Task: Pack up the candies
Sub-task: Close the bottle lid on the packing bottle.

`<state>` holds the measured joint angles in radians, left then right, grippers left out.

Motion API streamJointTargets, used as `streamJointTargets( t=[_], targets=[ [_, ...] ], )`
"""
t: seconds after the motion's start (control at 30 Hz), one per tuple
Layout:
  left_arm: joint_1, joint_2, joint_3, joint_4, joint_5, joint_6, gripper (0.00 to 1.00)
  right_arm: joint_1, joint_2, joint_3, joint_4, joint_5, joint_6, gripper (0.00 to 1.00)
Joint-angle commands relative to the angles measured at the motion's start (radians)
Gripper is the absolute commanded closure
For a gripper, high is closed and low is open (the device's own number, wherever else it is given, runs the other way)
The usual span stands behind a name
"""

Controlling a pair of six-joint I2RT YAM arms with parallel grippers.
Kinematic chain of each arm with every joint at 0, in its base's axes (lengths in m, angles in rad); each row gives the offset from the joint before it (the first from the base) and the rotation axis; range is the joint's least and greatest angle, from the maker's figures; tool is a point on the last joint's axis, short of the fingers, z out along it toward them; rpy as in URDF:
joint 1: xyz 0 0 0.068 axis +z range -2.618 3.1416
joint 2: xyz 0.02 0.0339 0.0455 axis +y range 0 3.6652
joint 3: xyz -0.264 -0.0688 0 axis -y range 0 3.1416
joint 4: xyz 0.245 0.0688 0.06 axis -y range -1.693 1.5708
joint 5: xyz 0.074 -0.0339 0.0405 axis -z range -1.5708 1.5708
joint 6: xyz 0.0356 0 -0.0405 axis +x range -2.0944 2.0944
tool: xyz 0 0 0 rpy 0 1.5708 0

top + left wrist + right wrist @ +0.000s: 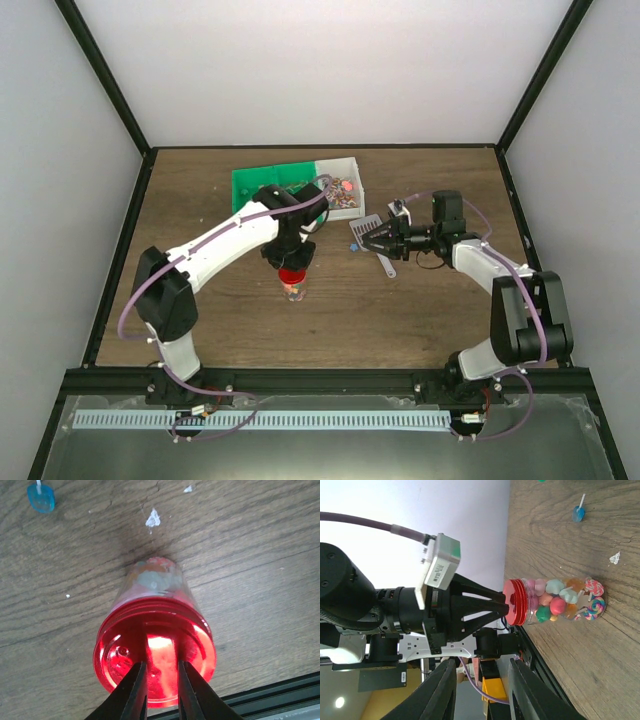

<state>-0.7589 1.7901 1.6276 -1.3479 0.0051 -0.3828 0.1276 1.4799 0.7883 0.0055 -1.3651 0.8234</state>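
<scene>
Wooden counter (430, 320) inside a white-walled booth. Upright near its middle, clear jar (570, 587) full of candies (555, 605), red lid (155, 655) on top, long axis vertical. Straight above, left fingers (135, 692) pointing down, tips at the lid, nearly together; cannot tell whether pinching anything. Right fingers (442, 690) parted and empty, higher than the jar, off to its right, farther away. By them, grey scoop (386, 262). Behind, green tray (255, 185) and white bin (340, 163). Nothing between jar and either arm. Probably lid work next, along that axis.
</scene>
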Motion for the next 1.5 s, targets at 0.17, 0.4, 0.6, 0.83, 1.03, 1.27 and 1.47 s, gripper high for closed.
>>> streamJointTargets(
  t=[0.17, 0.4, 0.6, 0.83, 1.03, 1.27, 1.47],
  targets=[
    [0.004, -0.033, -0.1, 0.044, -0.022, 0.016, 0.81, -0.01, -0.063, -0.009, -0.004, 0.018, 0.008, 0.69],
    [0.003, -0.057, -0.001, 0.048, -0.01, 0.024, 0.81, -0.009, -0.074, 0.006, 0.005, 0.021, 0.011, 0.69],
    [0.004, -0.182, 0.086, 0.203, -0.044, 0.016, 0.6, -0.002, -0.091, 0.013, 0.095, 0.061, 0.098, 0.65],
    [0.027, -0.546, -0.162, 0.675, -0.161, 0.002, 0.01, 0.139, -0.141, 0.023, 0.466, 0.386, 0.37, 0.62],
    [0.035, -0.6, -0.215, 0.594, -0.248, 0.04, 0.0, 0.257, -0.239, 0.238, -0.033, 0.75, 0.041, 0.57],
    [0.086, -0.732, -0.414, 0.658, -0.256, 0.034, 0.0, 0.416, -0.275, 0.18, 0.069, 1.157, -0.147, 0.52],
    [0.086, -0.873, -0.557, 0.79, -0.229, 0.083, 0.0, 0.47, -0.286, 0.066, 0.306, 1.181, -0.233, 0.46]
  ],
)
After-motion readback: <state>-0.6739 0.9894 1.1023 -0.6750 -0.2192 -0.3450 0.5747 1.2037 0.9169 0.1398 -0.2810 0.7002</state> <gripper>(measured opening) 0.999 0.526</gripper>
